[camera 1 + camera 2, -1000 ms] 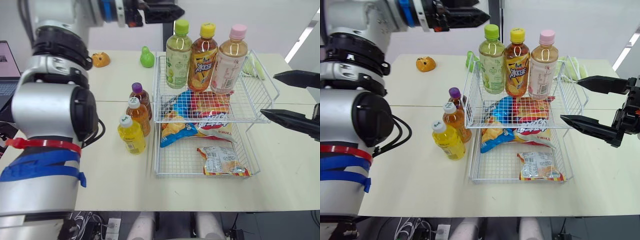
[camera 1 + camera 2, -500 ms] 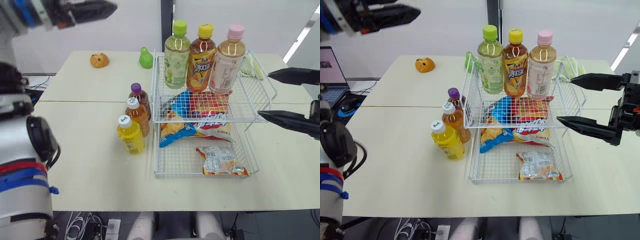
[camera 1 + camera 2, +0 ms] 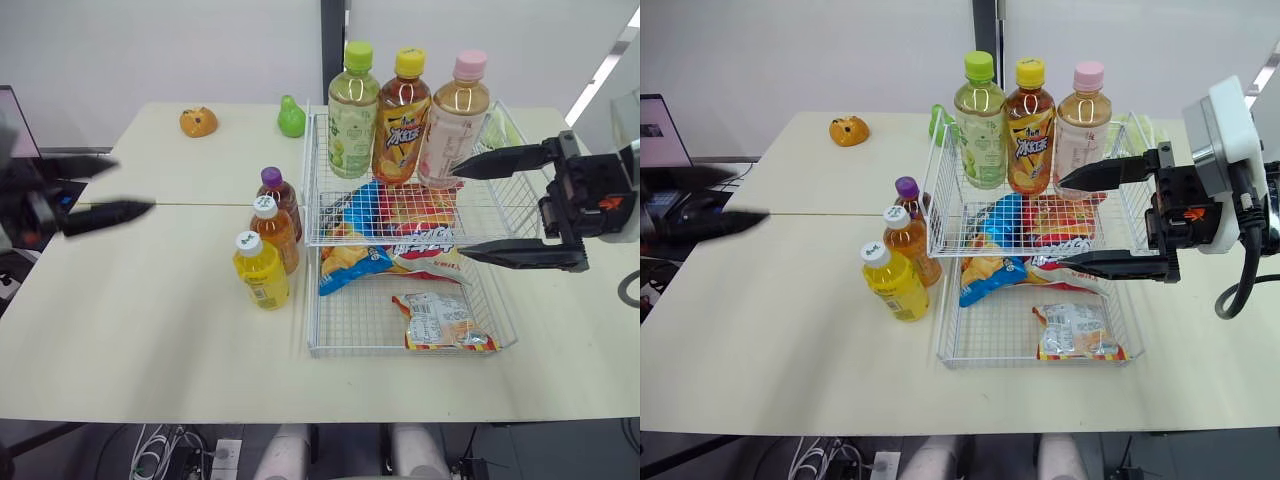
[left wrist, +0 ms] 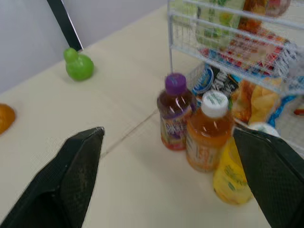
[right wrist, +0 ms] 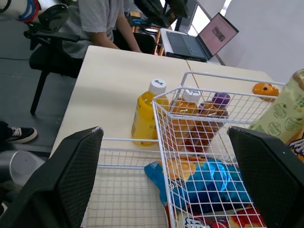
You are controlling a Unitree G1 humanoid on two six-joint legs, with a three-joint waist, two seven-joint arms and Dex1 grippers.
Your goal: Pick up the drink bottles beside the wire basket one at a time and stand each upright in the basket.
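At the far left edge of the head view, the left pincer (image 3: 100, 190) hovers over the pale counter (image 3: 150, 320), blurred, its two black fingers apart and holding nothing. A laptop (image 3: 665, 130) sits behind it at the left edge. Toward the upper left, an orange toy (image 3: 199, 121) and a green pear-shaped toy (image 3: 291, 117) lie near the counter's far side.

Left of centre, three drink bottles stand upright on the counter in a tight diagonal row, just beside the left side of the wire basket (image 3: 410, 351). They are a yellow bottle (image 3: 260, 270) nearest the camera, an orange bottle (image 3: 274, 232) with a white cap, and a purple-capped bottle (image 3: 278, 197) farthest back.

In the centre, the basket's upper shelf carries three upright bottles: a green-capped bottle (image 3: 352, 110), an amber bottle (image 3: 400, 115) with a yellow cap, and a pink-capped bottle (image 3: 455, 118). Beneath that shelf lie a blue snack bag (image 3: 350, 250) and a small packet (image 3: 440, 320).

At the right, the right pincer (image 3: 458, 212) reaches in over the basket's right side, fingers spread wide and empty. Its wrist view shows a seated person (image 5: 99, 21) beyond the counter.
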